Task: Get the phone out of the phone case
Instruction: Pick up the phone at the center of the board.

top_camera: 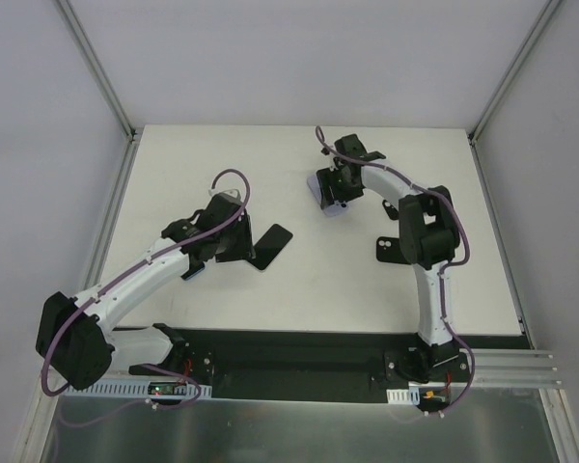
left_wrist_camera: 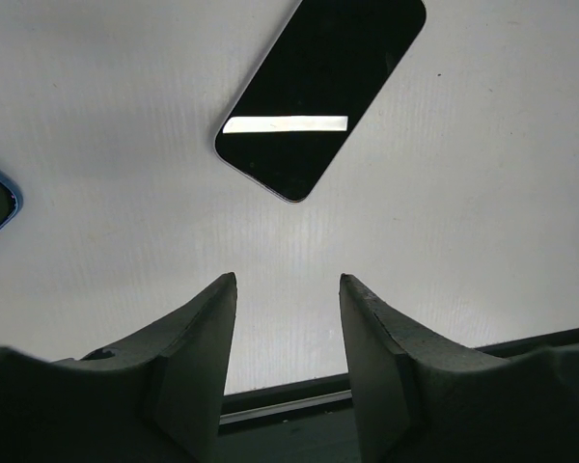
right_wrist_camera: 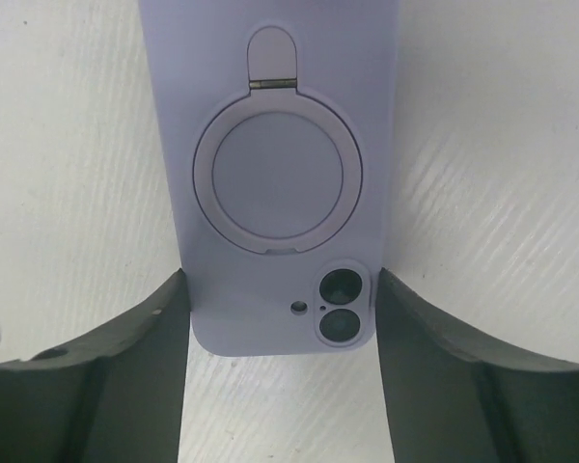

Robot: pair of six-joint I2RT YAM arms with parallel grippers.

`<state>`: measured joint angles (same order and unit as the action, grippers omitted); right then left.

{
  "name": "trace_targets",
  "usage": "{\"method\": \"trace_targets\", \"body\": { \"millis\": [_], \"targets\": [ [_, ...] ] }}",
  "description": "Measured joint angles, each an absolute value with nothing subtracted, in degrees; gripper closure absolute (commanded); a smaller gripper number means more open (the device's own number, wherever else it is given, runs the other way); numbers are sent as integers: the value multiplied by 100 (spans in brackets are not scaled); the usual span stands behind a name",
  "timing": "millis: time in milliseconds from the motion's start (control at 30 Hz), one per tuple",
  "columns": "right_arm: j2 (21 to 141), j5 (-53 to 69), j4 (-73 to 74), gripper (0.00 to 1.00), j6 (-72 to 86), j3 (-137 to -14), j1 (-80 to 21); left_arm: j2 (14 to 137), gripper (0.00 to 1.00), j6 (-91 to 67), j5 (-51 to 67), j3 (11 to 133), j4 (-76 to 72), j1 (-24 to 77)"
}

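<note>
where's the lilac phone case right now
The lilac phone case lies back-up on the white table, far centre-right in the top view, between the right gripper's fingers; the black phone lies apart, by the left gripper.

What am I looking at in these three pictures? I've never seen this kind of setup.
The overhead picture shows two robot arms bolted at the near edge of a white table. The other two pictures come from small cameras on each arm's wrist, looking past its own two fingers.

A black phone lies flat, screen up, in front of the left hand, which is open and holds nothing. That phone also shows in the overhead picture.

The right hand reaches to the far middle of the table, where a lilac phone case lies back up, with a round ring stand and camera lenses showing. Its fingers sit on either side of the case's lower end; whether they are gripping it I cannot tell.
</note>
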<state>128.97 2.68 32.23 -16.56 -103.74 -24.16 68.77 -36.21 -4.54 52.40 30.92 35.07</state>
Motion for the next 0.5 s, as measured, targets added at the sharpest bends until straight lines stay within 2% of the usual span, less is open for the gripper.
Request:
{"method": "trace_targets", "body": {
  "millis": [100,200,233,333,500],
  "targets": [
    [12527,878,2757,63,-1356,-9747,-2187,6910,52,-3614,-340,5240,3065,3369],
    [12084,1306,2399,67,-1046,-9019,-2025,7120,40,-3618,-71,5245,2963,3120],
    [11935,1422,2287,68,-943,-8774,-1999,7207,33,-3612,34,5251,2915,3059],
    [11563,1767,2073,71,-642,-8173,-1986,7605,23,-3653,467,5349,2746,2954],
    [11013,2425,1461,75,49,-7166,-1999,8313,20,-3776,1380,5712,2333,2956]
  ]
}}
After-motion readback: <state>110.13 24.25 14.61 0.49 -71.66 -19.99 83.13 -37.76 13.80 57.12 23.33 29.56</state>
